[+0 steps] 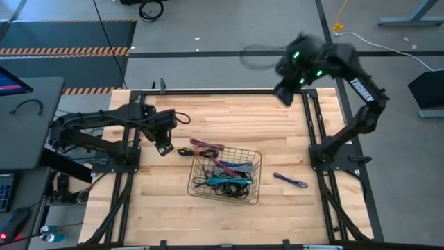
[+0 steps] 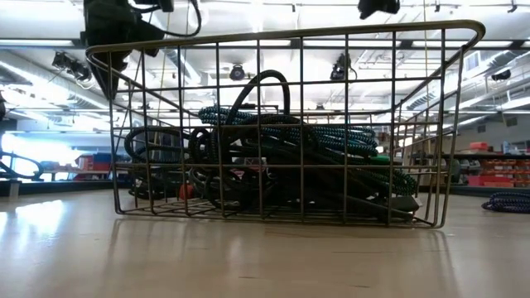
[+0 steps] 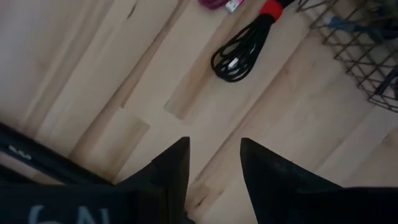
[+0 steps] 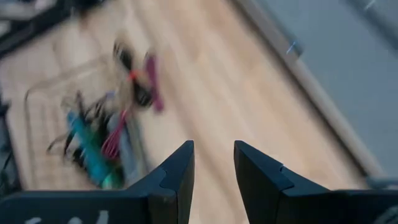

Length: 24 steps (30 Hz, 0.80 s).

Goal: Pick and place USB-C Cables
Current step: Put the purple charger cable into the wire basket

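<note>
Several USB-C cables, black, teal, blue and magenta, lie heaped in a wire mesh basket (image 1: 225, 173) (image 2: 281, 124) at mid-table. A black coiled cable (image 1: 185, 151) (image 3: 239, 53) with a red tie and a magenta cable (image 1: 207, 146) (image 3: 214, 3) lie on the wood by the basket's far-left corner. A purple-blue cable (image 1: 290, 180) (image 2: 509, 201) lies to the basket's right. My left gripper (image 1: 164, 148) (image 3: 214, 155) hovers open just left of the black cable. My right gripper (image 1: 284, 94) (image 4: 212, 149) is open, raised over the table's far right corner.
Black frame rails (image 1: 312, 125) run along the table's sides and far edge. Bare wood (image 1: 173, 208) lies near and to the left of the basket, and also to its right around the loose cable. A dark desk (image 1: 28, 111) stands off the left side.
</note>
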Tool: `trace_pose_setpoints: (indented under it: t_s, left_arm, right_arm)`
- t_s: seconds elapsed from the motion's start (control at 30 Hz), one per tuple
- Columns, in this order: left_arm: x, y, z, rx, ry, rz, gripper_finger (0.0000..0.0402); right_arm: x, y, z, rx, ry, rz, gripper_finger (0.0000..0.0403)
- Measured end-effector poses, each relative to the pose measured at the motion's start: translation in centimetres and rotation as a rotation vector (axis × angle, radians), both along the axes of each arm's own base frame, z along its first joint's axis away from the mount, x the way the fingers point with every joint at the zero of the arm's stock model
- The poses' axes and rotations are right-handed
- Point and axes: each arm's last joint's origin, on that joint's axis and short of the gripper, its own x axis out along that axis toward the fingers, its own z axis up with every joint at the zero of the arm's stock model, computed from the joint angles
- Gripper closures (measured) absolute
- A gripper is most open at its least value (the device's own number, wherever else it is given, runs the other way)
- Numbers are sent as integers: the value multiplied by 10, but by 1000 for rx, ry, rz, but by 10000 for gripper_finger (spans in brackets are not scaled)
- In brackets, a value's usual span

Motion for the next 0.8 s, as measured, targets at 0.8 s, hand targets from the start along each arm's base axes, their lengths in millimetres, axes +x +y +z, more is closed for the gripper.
trace_pose_setpoints:
  t_s: [0.8]
  left_arm:
    - [8,1,11,21,-100,-15,253]
  right_arm:
    - [13,159,-206,309,544,-97,283]
